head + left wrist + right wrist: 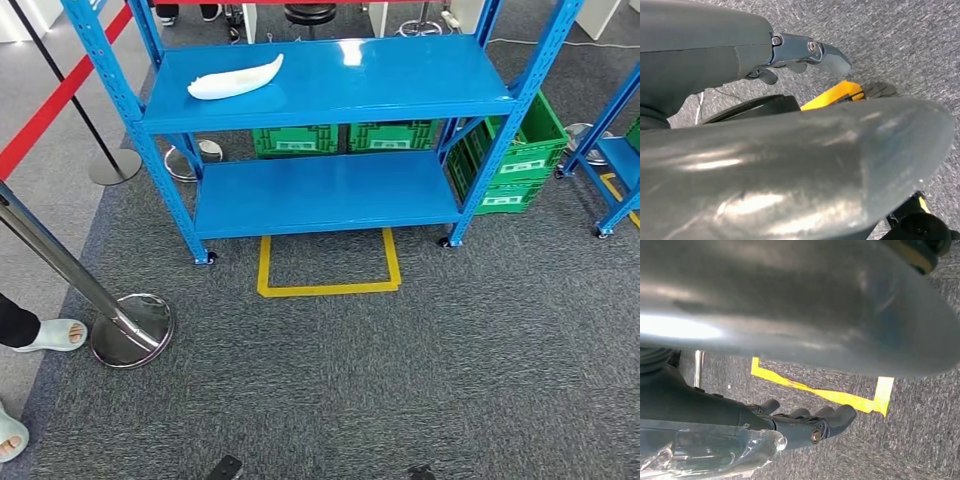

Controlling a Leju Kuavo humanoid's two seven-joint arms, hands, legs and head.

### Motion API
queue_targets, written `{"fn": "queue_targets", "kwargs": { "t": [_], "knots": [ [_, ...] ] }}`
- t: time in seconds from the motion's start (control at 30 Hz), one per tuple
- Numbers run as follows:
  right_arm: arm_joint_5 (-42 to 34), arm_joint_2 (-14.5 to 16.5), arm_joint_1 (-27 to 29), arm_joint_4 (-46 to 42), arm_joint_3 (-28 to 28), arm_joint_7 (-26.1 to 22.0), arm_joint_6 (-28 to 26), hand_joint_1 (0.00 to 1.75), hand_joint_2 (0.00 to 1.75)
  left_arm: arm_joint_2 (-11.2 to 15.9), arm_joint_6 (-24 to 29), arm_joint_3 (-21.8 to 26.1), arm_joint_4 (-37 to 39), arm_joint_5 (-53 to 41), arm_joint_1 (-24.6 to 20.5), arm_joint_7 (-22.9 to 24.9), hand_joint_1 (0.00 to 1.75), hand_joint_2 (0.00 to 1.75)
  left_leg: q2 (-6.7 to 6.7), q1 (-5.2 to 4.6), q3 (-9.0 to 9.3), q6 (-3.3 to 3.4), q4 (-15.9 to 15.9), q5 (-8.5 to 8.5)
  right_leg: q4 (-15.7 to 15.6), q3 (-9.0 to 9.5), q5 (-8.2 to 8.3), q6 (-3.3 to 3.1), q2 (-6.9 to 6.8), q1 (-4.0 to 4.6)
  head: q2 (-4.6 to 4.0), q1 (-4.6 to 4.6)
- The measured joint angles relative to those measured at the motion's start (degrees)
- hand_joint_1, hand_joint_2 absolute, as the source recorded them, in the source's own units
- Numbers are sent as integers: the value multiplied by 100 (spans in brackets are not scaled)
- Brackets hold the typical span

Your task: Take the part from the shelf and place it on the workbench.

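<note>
A long white curved part (235,79) lies on the left side of the upper board of the blue shelf (423,85), some way ahead of me across the carpet. My left hand (791,50) hangs over the grey carpet with its fingers stretched out and nothing in it. My right hand (802,424) also hangs low above the carpet, fingers straight and holding nothing. Both hands are far from the part.
A yellow tape square (328,265) marks the floor in front of the shelf. Green crates (521,150) stand behind and to the right of it. A chrome stanchion base (132,330) and a person's slippered feet (53,335) are at left. Another blue shelf (615,160) stands at right.
</note>
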Motion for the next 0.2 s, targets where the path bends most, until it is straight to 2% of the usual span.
{"fn": "queue_targets", "kwargs": {
  "t": [0.2],
  "knots": [
    [6, 0, -3, -1, -29, 0, 52, 0, 0, 1, 1, -49, 0, -16, -1, 30, 0, 0, 0, -3, 0, 50, 0, -2, -76, 44, 43, 93, 1, -5, 0, -3]
  ]
}}
